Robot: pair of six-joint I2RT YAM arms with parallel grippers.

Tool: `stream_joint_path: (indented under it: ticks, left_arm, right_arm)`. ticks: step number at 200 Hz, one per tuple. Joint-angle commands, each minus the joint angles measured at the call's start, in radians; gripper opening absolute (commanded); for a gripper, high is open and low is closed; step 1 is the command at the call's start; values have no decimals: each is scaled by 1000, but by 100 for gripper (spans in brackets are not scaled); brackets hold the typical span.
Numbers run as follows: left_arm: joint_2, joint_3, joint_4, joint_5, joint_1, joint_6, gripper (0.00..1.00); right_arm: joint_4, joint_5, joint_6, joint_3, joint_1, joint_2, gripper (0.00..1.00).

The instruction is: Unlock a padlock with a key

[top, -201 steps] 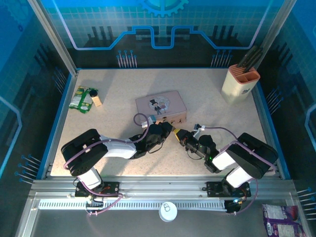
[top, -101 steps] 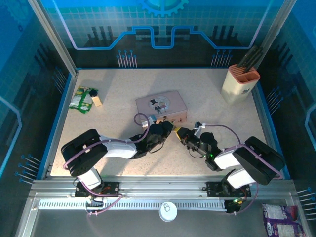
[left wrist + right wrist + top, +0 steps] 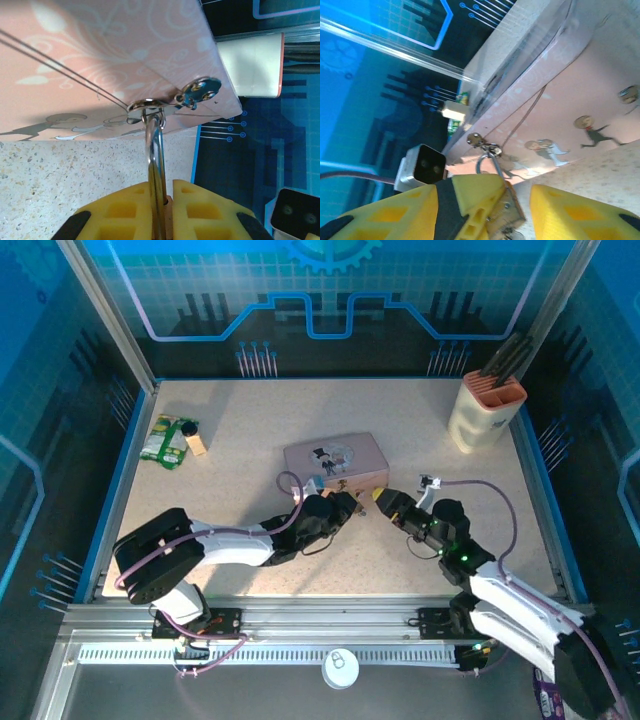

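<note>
The left fingers (image 3: pixel 125 212) are closed nearly pad to pad on the padlock (image 3: pixel 156 150), pinching its thin silver shackle, which runs up through the ring (image 3: pixel 142 105) of the clasp on the front of the pink tin (image 3: pixel 337 458). The right fingers (image 3: pixel 577 212) stand well apart just beside it and grip nothing. In the right wrist view a silvery bit (image 3: pixel 509 233) shows under the brass body, too small to tell whether it is the key.

The tin lies flat near the middle of the speckled beige tabletop (image 3: pixel 250 410), which is edged in blue. A cream holder (image 3: pixel 486 408) with dark handles stands at the far right corner. A green packet (image 3: pixel 162 440) and a small black-capped bottle (image 3: pixel 197 445) lie near the far left edge. Aluminium posts frame the cell, with blue-lit panels with circuit patterns behind them. A white round cap (image 3: pixel 340 668) sits on the near rail.

Since a second ago the right fingers have parted and drawn a little to the right. The right arm has stretched out low towards the near right corner. The tin has shifted slightly to the right, and the left fingers have followed with the padlock.
</note>
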Motion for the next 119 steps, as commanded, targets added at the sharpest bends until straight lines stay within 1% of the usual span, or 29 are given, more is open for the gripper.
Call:
stream_joint_path:
  ticks: [1, 7, 17, 22, 30, 41, 45, 47, 49, 53, 65, 83, 119]
  left_arm:
    - [-52, 11, 55, 24, -1, 42, 0]
    - [-53, 7, 53, 25, 1, 41, 0]
    - [-55, 2, 52, 29, 2, 37, 0]
    - [-56, -1, 48, 28, 3, 38, 0]
    - [-61, -5, 39, 28, 4, 36, 0]
    - [-68, -7, 24, 28, 4, 37, 0]
    - [-72, -8, 20, 28, 6, 37, 0]
    - [-72, -8, 18, 28, 7, 38, 0]
    - [-74, -10, 16, 28, 7, 38, 0]
    - [-78, -10, 10, 28, 8, 39, 0]
    - [-88, -15, -2, 27, 10, 42, 0]
    - [-99, -20, -15, 28, 10, 44, 0]
    - [-111, -35, -20, 36, 12, 38, 0]
  right_arm:
    - [-317, -81, -254, 55, -25, -60, 47]
    - [-347, -101, -314, 69, -18, -65, 44]
    - [-408, -100, -431, 106, 16, -64, 44]
    - [-445, -77, -474, 124, 34, -62, 44]
    - [-513, -17, -585, 154, 90, -60, 44]
    - [-530, 64, -703, 157, 161, -69, 43]
    - [-522, 122, -746, 149, 203, -77, 43]
    - [-519, 122, -758, 147, 222, -78, 43]
    - [-508, 170, -784, 140, 239, -83, 43]
    - [-492, 197, -828, 129, 279, -87, 43]
    - [-448, 299, -917, 107, 349, -73, 43]
    - [-396, 358, -995, 94, 389, -16, 39]
    - [-191, 489, -1123, 35, 485, 53, 37]
